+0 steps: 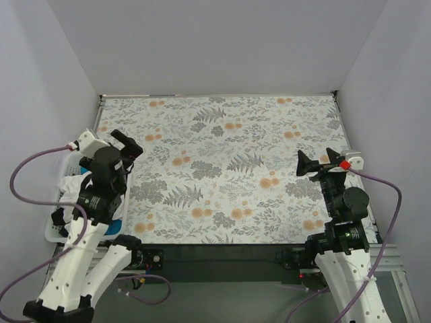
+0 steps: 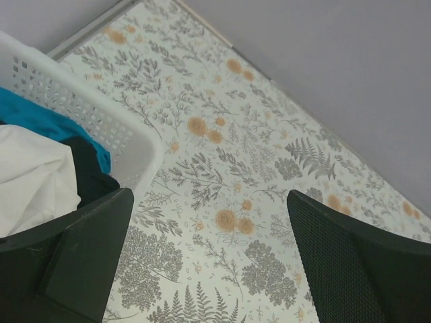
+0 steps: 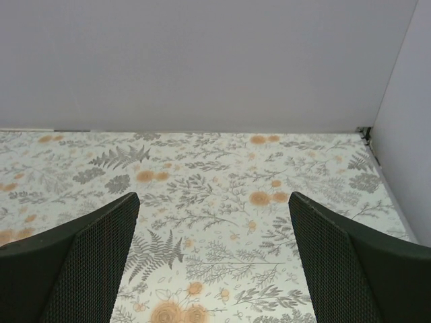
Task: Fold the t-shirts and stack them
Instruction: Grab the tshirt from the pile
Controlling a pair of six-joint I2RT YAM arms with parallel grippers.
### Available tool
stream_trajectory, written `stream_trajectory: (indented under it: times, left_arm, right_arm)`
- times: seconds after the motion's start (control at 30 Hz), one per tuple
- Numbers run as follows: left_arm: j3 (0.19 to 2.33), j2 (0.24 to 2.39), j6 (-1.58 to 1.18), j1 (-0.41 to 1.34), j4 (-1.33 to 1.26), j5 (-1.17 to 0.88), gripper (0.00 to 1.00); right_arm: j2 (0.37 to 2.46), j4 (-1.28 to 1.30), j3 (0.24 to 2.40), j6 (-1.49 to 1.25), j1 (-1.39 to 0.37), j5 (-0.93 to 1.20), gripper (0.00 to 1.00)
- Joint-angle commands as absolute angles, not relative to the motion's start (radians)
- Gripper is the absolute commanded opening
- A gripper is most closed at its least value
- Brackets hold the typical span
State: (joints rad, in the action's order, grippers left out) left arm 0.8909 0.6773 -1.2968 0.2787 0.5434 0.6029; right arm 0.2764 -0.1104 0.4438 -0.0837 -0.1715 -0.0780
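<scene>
Start condition: left gripper (image 1: 129, 146) and right gripper (image 1: 315, 159) both empty, jaws spread wide.

Left gripper hovers just beside the basket (image 2: 87, 111) at the left edge of the table (image 1: 222, 128), probably so that the reach to the cloth is short. T-shirts (image 1: 70, 183) lie heaped inside the basket: white shirt (image 2: 34, 182) on top, black shirt (image 2: 91, 171) beneath, blue shirt (image 2: 40, 120) against the slotted wall. Right gripper hovers over the right side of the table, well apart from the basket, facing the floral tablecloth (image 3: 215, 168), presumably the folding area. No shirt is out yet; folding and stacking are not begun. Likely first pick: white shirt, being uppermost.
</scene>
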Motion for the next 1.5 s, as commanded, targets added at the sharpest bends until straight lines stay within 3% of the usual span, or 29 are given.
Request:
stream_trajectory:
  times: [0.0, 0.17, 0.4, 0.6, 0.87, 1.0, 1.1, 1.13, 1.27, 1.33, 1.47]
  left_arm:
    - [0.983, 0.823, -1.380, 0.281, 0.600, 0.653, 0.98]
    - [1.094, 1.038, -1.592, 0.264, 0.748, 0.813, 0.98]
    - [1.146, 1.265, -1.678, 0.007, 0.843, 0.804, 0.98]
    - [1.140, 1.279, -1.854, -0.087, 1.012, 0.900, 0.96]
    - [0.979, 1.256, -1.798, -0.155, 0.896, 0.899, 0.96]
    - [0.971, 1.288, -1.792, -0.155, 0.893, 0.908, 0.83]
    - [0.982, 1.292, -1.784, -0.155, 0.908, 0.934, 0.51]
    - [1.003, 1.289, -1.772, -0.155, 0.914, 0.943, 0.34]
    - [1.098, 1.259, -1.666, -0.153, 0.897, 0.936, 0.06]
    - [1.136, 1.246, -1.596, -0.146, 0.852, 0.904, 0.00]
    - [1.303, 1.265, -1.510, -0.062, 0.850, 0.855, 0.00]
  right_arm:
    - [0.307, -0.135, 0.414, -0.152, -0.189, -0.066, 0.98]
    - [0.321, -0.156, 0.356, -0.193, -0.196, -0.043, 0.98]
    - [0.310, -0.160, 0.313, -0.187, -0.225, -0.060, 0.98]
    - [0.324, -0.158, 0.304, -0.175, -0.264, -0.077, 0.98]
    - [0.334, -0.160, 0.296, -0.161, -0.288, -0.071, 0.98]
    - [0.328, -0.158, 0.295, -0.153, -0.290, -0.063, 0.98]
    - [0.330, -0.155, 0.295, -0.152, -0.291, -0.058, 0.98]
    - [0.333, -0.156, 0.295, -0.152, -0.291, -0.052, 0.98]
    - [0.342, -0.156, 0.295, -0.153, -0.291, -0.041, 0.98]
    - [0.350, -0.156, 0.299, -0.153, -0.291, -0.034, 0.98]
    - [0.360, -0.156, 0.308, -0.150, -0.291, -0.029, 0.98]
